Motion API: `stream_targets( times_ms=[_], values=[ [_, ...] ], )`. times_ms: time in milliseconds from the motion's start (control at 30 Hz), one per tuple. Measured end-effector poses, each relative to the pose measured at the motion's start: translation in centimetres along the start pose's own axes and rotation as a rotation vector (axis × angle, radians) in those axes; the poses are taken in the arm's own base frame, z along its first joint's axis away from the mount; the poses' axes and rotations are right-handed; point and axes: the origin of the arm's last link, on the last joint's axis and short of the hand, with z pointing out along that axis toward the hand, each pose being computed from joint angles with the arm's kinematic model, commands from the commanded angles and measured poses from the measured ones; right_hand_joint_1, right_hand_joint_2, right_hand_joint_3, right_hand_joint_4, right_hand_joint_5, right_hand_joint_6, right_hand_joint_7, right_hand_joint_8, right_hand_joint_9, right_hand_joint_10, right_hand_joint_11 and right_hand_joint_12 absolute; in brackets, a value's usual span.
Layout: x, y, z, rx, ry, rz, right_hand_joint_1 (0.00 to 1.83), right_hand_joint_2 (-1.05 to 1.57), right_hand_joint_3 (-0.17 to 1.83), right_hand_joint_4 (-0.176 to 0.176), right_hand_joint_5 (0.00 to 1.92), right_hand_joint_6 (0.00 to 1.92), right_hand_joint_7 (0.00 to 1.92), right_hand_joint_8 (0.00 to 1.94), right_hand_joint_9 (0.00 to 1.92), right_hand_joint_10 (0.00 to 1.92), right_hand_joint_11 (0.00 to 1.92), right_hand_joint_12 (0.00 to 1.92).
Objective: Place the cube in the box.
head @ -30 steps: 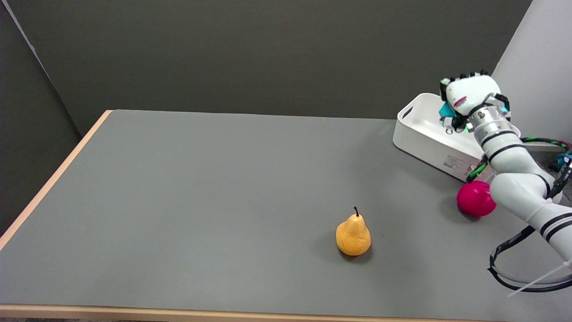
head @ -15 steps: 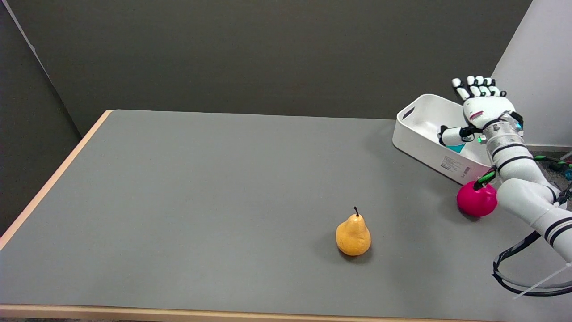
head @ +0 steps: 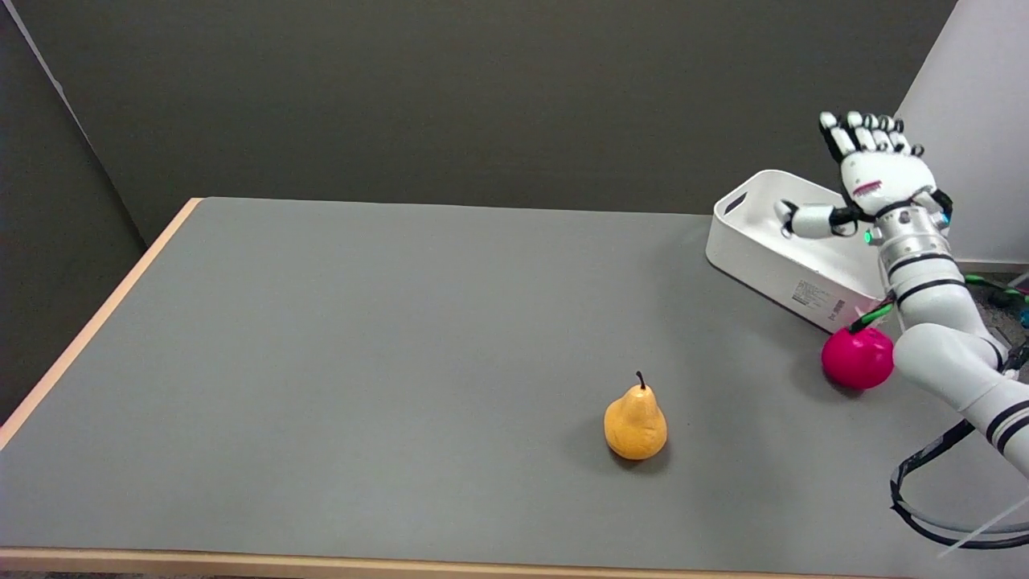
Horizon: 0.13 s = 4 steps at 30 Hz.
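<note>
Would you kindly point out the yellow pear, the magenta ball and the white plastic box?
Yellow pear (head: 636,426), head view, its belly.
Magenta ball (head: 855,359), head view, its front.
White plastic box (head: 764,261), head view, near wall.

A single head view looks from above the near edge of the surface (head: 362,338), down and across it toward a dark back wall (head: 482,96). It stands well back; the right arm (head: 940,338) enters at lower right.

The box (head: 756,241) is a white, open-topped bin with a handle slot in its end wall, lying skewed on the table directly beneath and in front of the right hand (head: 872,181). The cube does not show here.
</note>
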Motion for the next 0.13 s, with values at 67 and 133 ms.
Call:
stream_targets(
  times_ms=[67, 133],
  values=[
    [1.1, -1.1, -0.2, 0.034, 0.046, 0.018, 0.23, 0.62, 0.91, 0.082, 0.01, 0.13, 0.00, 0.01, 0.00, 0.08, 0.00, 0.03],
    [2.2, -2.3, -0.4, 0.069, 0.087, 0.031, 0.20, 0.61, 0.98, 0.084, 0.04, 0.21, 0.04, 0.08, 0.02, 0.30, 0.00, 0.20]
  ],
)
